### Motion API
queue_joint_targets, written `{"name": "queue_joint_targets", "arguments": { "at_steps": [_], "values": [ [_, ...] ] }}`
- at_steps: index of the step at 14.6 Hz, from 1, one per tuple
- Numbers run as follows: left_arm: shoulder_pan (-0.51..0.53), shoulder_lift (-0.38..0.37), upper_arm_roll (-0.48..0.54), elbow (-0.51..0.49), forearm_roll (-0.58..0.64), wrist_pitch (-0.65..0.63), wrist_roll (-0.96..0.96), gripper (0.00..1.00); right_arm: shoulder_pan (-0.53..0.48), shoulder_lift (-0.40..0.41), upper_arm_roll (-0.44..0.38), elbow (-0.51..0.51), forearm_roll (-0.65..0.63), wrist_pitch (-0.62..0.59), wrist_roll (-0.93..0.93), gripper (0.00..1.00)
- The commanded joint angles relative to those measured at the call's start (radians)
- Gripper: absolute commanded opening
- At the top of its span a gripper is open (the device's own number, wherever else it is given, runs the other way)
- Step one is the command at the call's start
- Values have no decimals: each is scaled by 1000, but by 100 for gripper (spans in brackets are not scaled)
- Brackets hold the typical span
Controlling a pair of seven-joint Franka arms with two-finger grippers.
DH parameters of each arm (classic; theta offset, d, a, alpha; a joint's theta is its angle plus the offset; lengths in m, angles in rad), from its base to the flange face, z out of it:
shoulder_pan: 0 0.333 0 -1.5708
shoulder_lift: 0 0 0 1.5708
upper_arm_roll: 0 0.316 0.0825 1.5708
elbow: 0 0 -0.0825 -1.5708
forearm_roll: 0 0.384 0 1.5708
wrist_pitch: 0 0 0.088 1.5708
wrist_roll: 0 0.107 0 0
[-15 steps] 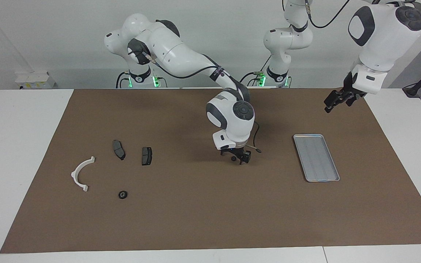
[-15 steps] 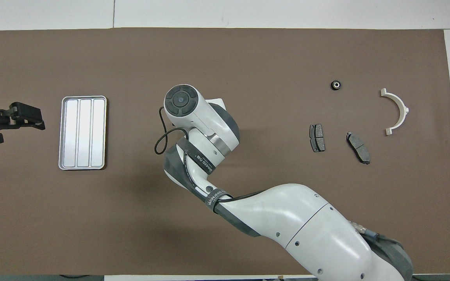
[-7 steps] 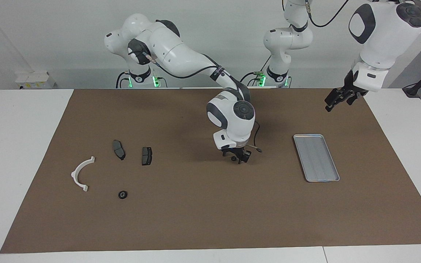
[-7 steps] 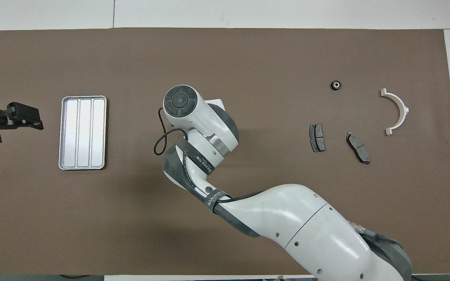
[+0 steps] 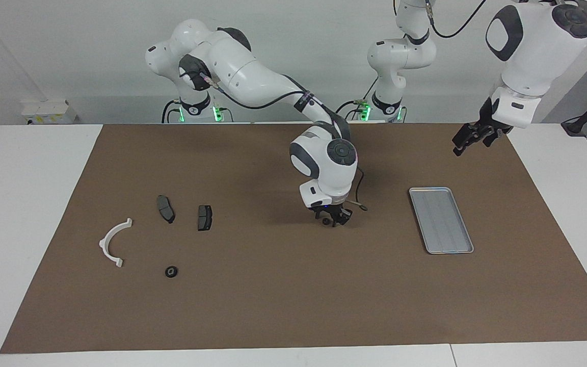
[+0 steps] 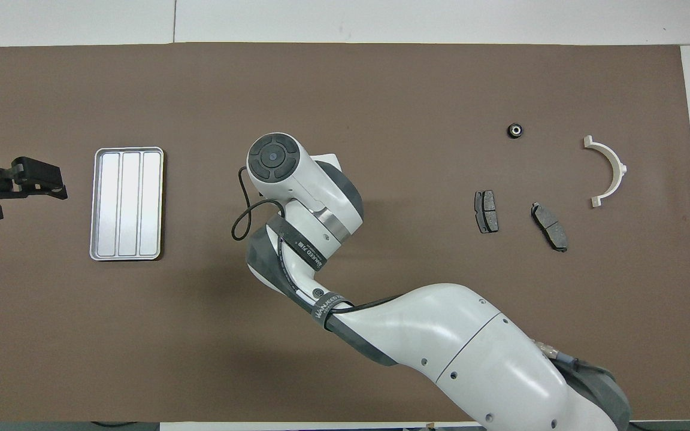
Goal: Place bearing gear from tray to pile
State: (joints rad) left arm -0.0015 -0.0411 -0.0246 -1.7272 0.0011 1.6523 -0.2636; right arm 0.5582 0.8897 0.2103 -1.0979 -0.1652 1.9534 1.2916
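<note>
From overhead, the right arm's own wrist hides the right gripper [image 5: 333,219] entirely. In the facing view its fingertips are too small to read, as is any part between them. The left gripper [image 6: 36,179] shows overhead, but its arm is cut off at the frame's edge.

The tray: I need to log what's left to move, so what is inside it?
Nothing shows inside the tray: only its bare ridged floor, fully uncovered in both views. A small black ring-shaped part lies on the mat near the white bracket.
</note>
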Motion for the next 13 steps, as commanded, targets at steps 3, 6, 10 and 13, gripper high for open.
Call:
{"name": "queue_joint_targets", "arguments": {
  "at_steps": [3, 6, 10, 13],
  "values": [
    [3, -17, -2, -6, -12, -11, 4, 100, -1, 18, 8, 3, -10, 2, 6, 39],
    [5, -17, -2, -6, -12, -11, 4, 100, -4, 18, 8, 4, -8, 2, 5, 20],
    [5, -17, -2, -8, -12, -11, 4, 100, -15, 17, 18, 4, -8, 1, -8, 0],
    [5, -17, -2, -8, -12, -11, 4, 100, -44, 9, 37, 4, -8, -11, -35, 0]
  ]
}}
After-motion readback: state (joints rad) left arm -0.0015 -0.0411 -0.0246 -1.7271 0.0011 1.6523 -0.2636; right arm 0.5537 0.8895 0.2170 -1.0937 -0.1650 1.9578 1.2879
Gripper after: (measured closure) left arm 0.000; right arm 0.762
